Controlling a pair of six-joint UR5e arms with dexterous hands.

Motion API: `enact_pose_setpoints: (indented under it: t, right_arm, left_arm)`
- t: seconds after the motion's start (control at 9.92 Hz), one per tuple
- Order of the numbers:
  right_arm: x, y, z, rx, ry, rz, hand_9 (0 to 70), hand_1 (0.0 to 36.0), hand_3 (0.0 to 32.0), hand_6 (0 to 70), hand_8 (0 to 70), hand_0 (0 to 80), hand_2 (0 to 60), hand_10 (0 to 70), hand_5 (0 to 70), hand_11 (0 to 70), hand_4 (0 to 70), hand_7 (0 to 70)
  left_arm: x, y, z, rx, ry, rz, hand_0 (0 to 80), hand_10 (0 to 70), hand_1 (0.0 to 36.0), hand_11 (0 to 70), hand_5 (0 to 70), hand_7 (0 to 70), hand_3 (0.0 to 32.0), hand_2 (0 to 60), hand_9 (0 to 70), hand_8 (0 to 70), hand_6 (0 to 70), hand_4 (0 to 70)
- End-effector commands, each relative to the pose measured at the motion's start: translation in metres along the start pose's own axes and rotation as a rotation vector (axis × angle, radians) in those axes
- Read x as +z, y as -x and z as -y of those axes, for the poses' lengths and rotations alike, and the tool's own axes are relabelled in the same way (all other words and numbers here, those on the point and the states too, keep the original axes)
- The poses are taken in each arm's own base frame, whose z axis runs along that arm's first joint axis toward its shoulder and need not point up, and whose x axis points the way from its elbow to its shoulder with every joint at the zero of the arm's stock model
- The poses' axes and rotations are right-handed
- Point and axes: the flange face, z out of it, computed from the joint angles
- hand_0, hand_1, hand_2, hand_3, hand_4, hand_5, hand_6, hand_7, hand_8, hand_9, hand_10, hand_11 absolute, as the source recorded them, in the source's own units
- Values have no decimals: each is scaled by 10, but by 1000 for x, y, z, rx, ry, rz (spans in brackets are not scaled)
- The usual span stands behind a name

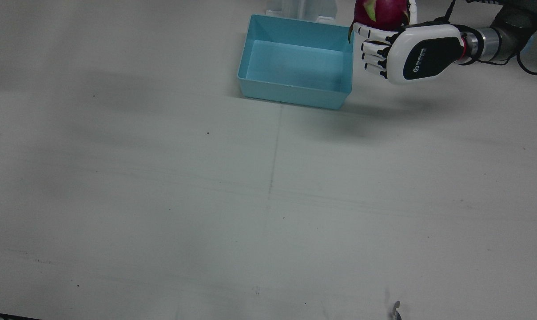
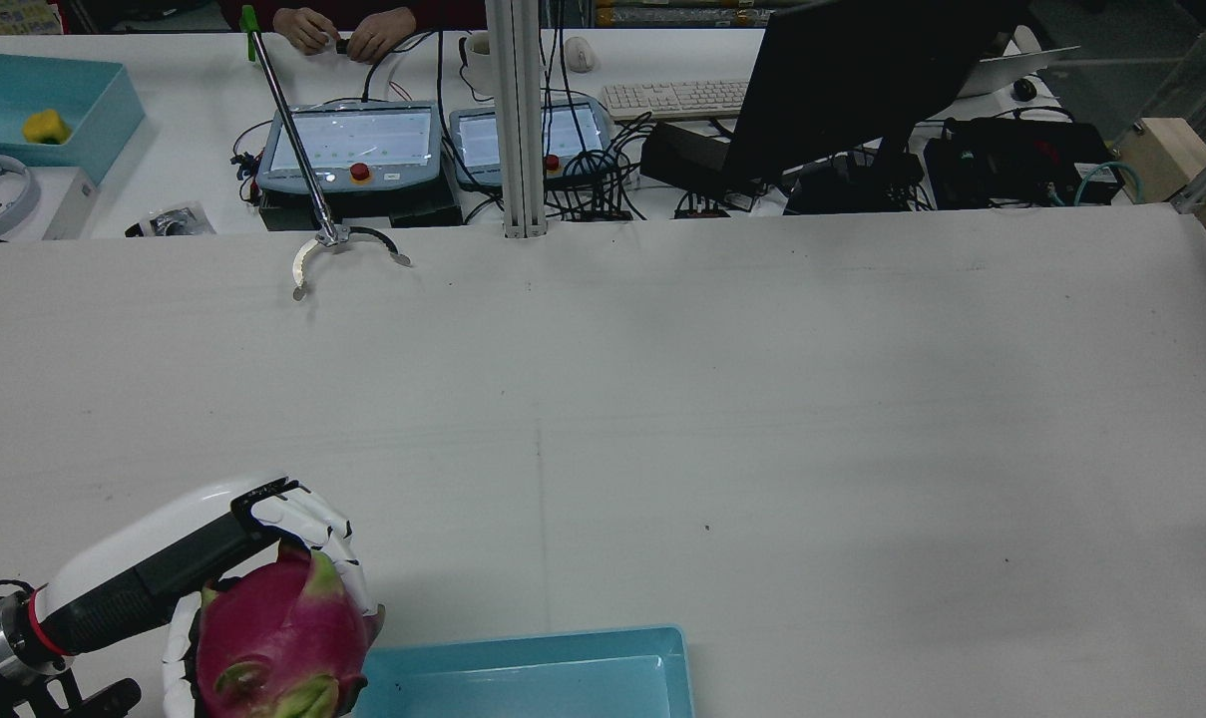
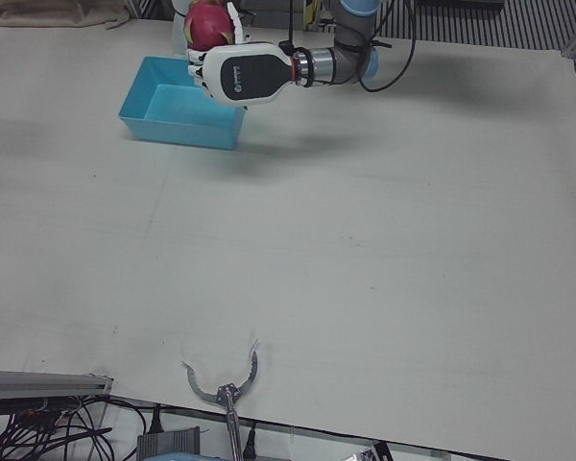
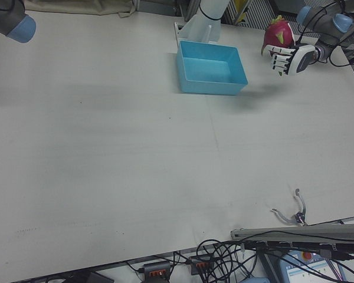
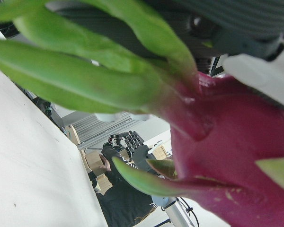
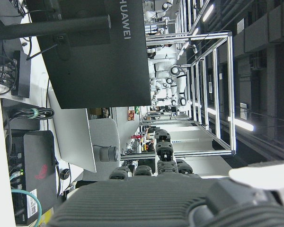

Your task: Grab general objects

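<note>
My left hand is shut on a magenta dragon fruit with green scales and holds it above the table. It hangs just outside the short side of the light-blue bin, on that view's right. The rear view shows the hand wrapped over the fruit, left of the bin. The fruit fills the left hand view. The bin looks empty. Of my right hand a dark ribbed part shows in its own view; its fingertips are in sight.
A reacher-grabber tool lies at the operators' edge of the table, far from the bin. The right arm's elbow sits at the far corner. A white pedestal stands right behind the bin. Monitors and cables lie beyond the table.
</note>
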Motion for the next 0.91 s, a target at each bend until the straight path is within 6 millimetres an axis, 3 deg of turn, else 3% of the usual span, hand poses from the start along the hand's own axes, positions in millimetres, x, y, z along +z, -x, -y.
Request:
enact_pose_setpoints:
  t: [0.0, 0.3, 0.5, 0.61, 0.71, 0.81]
  right_arm:
    - [0, 0, 0, 0, 0, 0, 0, 0, 0, 0, 0, 0, 0, 0, 0, 0, 0, 0]
    - [0, 0, 0, 0, 0, 0, 0, 0, 0, 0, 0, 0, 0, 0, 0, 0, 0, 0]
    - [0, 0, 0, 0, 0, 0, 0, 0, 0, 0, 0, 0, 0, 0, 0, 0, 0, 0]
    - [0, 0, 0, 0, 0, 0, 0, 0, 0, 0, 0, 0, 0, 0, 0, 0, 0, 0]
    - [0, 0, 0, 0, 0, 0, 0, 0, 0, 0, 0, 0, 0, 0, 0, 0, 0, 0]
    - [0, 0, 0, 0, 0, 0, 0, 0, 0, 0, 0, 0, 0, 0, 0, 0, 0, 0]
  left_arm:
    - [21, 35, -38, -19, 25, 20, 477, 700, 19, 700, 613, 700, 0, 600, 700, 700, 700, 700]
    - [37, 71, -78, -41, 41, 34, 473, 700, 11, 700, 577, 700, 0, 600, 700, 700, 700, 700]
    - [45, 85, -80, -51, 46, 39, 468, 700, 1, 700, 546, 700, 0, 600, 700, 700, 700, 700]
    - [49, 92, -92, -72, 63, 38, 466, 700, 0, 700, 454, 700, 0, 478, 700, 700, 700, 700]
    - [52, 100, -104, -87, 77, 44, 476, 700, 0, 700, 194, 680, 0, 143, 609, 608, 700, 700]
    - [64, 102, -113, -79, 86, 41, 490, 535, 16, 700, 27, 317, 0, 1, 172, 292, 440, 700]
